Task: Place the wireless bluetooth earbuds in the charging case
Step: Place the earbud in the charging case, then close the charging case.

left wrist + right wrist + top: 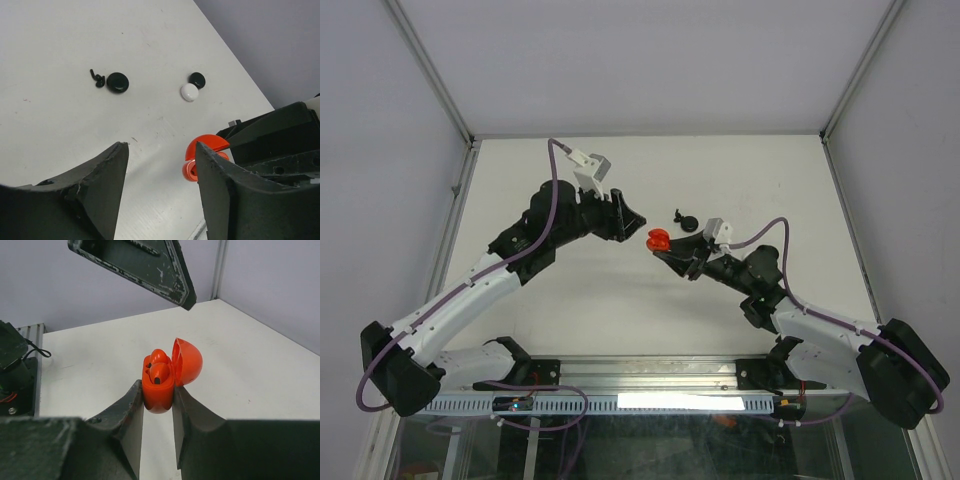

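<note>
Two red earbuds (159, 374) sit side by side in the open charging case (158, 397), their rounded backs up. A small dark spot shows on the nearer one. The case is red like the earbuds, and its domed lid (189, 360) stands hinged open on the right side in the right wrist view.

The right gripper (158, 388) is clamped on the lower half of the case, one finger pressed on each side, and holds it upright. White table shows in the gap between the fingers below it. From above, the case (658, 240) sits at the tip of the right arm, near the middle of the table (570, 290).

The left gripper (161, 150) is just beside the case and does not touch it. Its two fingers stand apart with nothing between them, only bare table behind. In the left wrist view the case (192, 170) peeks out from behind one of those fingers. In the right wrist view one left finger (150, 265) hangs above and behind the open lid.

Further back on the table lie tiny black earbuds (97, 79), bunched together and too small to count. They are just beside a black round puck (117, 82). Well apart from these, a white puck (189, 92) touches a second, smaller-looking black puck (197, 79).
</note>
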Motion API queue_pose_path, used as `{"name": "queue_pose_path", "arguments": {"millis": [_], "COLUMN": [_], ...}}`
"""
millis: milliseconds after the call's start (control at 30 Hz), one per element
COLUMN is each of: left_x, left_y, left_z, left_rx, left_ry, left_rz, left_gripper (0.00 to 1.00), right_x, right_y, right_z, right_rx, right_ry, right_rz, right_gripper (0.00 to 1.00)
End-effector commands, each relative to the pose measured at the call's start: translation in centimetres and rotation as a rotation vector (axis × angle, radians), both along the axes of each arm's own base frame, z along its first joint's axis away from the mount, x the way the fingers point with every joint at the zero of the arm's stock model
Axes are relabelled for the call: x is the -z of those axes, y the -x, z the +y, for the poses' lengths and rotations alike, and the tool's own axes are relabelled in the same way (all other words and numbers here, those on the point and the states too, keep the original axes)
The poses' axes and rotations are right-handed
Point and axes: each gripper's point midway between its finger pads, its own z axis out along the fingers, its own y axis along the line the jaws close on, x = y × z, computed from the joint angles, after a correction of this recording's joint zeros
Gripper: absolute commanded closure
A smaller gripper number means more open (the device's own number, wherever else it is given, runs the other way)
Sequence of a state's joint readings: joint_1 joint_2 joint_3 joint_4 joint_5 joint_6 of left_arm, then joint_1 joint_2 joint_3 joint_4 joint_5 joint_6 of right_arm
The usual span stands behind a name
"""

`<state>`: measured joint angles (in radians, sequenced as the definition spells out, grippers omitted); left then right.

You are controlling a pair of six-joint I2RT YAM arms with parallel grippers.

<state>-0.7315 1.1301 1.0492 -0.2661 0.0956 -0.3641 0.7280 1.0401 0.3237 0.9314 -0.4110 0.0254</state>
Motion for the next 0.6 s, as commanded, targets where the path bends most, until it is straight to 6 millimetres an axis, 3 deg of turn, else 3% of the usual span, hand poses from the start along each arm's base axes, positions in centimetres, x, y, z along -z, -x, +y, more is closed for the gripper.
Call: {"name": "queue_pose_path", "arguments": {"millis": [0, 267, 567], "left_x": [-2.2, -1.5, 0.0], "left_y": [1.9, 3.5, 4.4], "left_z": [-1.2, -2.7, -4.0], "left_rx": [0.153, 0.296, 0.390], "left_ry": [0.140, 0.221, 0.250], "left_rz": [-0.007, 0.060, 0.142], "left_gripper": [0.41, 0.35, 0.37], "right_x": [-3.9, -4.4, -4.9], "right_y": [1.2, 1.7, 1.8], "right_z": [0.4, 0.8, 0.9], "right_rx": [-0.078, -0.122, -0.141], "right_ry": [-0.099, -0.135, -0.172], "right_rz": [-0.061, -0.038, -0.026], "right_gripper": [1.00, 1.00, 1.00]}}
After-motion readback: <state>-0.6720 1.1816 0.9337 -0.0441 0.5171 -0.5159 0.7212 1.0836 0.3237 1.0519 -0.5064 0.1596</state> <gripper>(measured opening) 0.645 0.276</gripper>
